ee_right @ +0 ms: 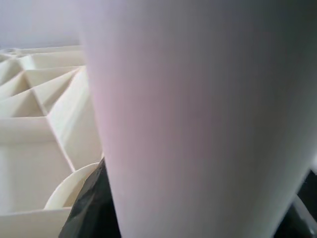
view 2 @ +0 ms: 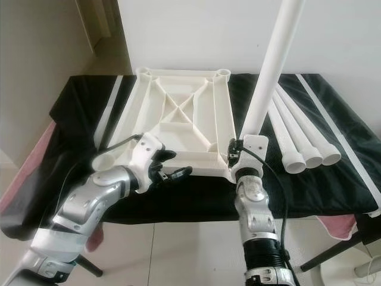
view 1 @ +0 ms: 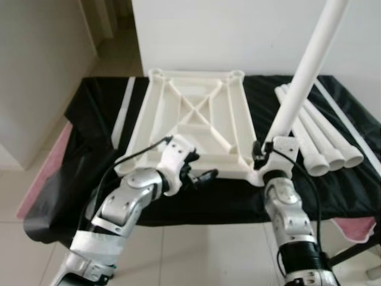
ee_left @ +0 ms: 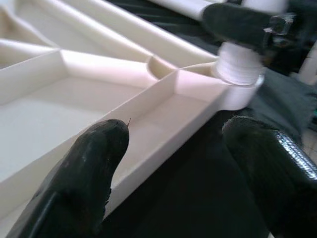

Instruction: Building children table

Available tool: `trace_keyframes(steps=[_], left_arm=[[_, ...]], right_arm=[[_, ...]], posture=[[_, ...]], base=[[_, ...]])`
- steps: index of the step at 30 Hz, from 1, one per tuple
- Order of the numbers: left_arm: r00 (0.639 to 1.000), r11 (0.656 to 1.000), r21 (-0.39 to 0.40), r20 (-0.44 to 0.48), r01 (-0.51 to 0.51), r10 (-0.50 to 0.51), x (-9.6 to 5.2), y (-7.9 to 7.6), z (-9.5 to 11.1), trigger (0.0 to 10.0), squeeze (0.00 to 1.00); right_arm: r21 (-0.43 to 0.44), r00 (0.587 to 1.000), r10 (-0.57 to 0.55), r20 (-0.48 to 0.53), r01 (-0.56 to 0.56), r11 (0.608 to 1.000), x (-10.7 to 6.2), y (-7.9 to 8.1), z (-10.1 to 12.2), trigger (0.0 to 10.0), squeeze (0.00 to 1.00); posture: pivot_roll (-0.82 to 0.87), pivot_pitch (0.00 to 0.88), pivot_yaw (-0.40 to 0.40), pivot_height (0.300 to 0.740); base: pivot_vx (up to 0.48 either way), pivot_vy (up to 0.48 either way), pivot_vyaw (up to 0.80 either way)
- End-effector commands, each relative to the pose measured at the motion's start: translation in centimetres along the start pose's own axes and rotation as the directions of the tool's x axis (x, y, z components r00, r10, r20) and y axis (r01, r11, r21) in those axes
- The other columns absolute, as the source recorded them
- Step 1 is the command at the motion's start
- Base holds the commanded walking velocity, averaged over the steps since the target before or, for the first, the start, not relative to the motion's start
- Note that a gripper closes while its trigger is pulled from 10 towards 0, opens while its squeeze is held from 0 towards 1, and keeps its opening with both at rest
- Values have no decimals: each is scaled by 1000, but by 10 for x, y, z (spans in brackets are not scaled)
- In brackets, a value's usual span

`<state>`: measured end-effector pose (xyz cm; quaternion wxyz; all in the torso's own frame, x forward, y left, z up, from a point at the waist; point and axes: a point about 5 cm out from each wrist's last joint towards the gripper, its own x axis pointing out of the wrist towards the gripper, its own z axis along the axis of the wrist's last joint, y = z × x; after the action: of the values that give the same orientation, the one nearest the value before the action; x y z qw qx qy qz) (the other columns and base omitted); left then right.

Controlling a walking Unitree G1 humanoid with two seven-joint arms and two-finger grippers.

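Right gripper (view 1: pixel 259 156) clamping upright leg (view 1: pixel 303 74) at tabletop (view 1: pixel 196 119) corner

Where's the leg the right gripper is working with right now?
The table leg stands tilted at the tabletop's near right corner socket, held by the right gripper, left of three spare legs.

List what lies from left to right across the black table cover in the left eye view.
White strip → upside-down white tabletop frame → upright table leg held in the right gripper → three loose table legs lying side by side → another white strip.
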<state>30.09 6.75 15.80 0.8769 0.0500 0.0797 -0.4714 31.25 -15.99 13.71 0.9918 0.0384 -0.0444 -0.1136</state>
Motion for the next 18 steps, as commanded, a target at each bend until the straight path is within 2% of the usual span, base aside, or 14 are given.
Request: trace_keyframes(steps=[1,7,10,18], left_arm=[[997,998,1,-11,-71,71,0,7,-3,10000,0],[991,991,-45,33,-128,130,3,10,0,10000,0],[981,981,-76,50,-181,185,4,18,0,10000,0],[975,974,-63,16,-218,220,4,26,-5,10000,0]], right_arm=[[50,995,-93,-41,95,994,-7,-8,-9,10000,0],[43,995,-97,-16,98,994,-13,1,-7,10000,0],[29,994,-107,-9,107,994,-13,0,-7,10000,0],[22,996,-85,-5,85,996,-12,1,-5,10000,0]], posture=[[-67,0,6,740],[-72,0,13,740],[-70,0,18,740],[-74,0,22,740]], base=[[0,0,0],[0,0,0],[0,0,0],[0,0,0]])
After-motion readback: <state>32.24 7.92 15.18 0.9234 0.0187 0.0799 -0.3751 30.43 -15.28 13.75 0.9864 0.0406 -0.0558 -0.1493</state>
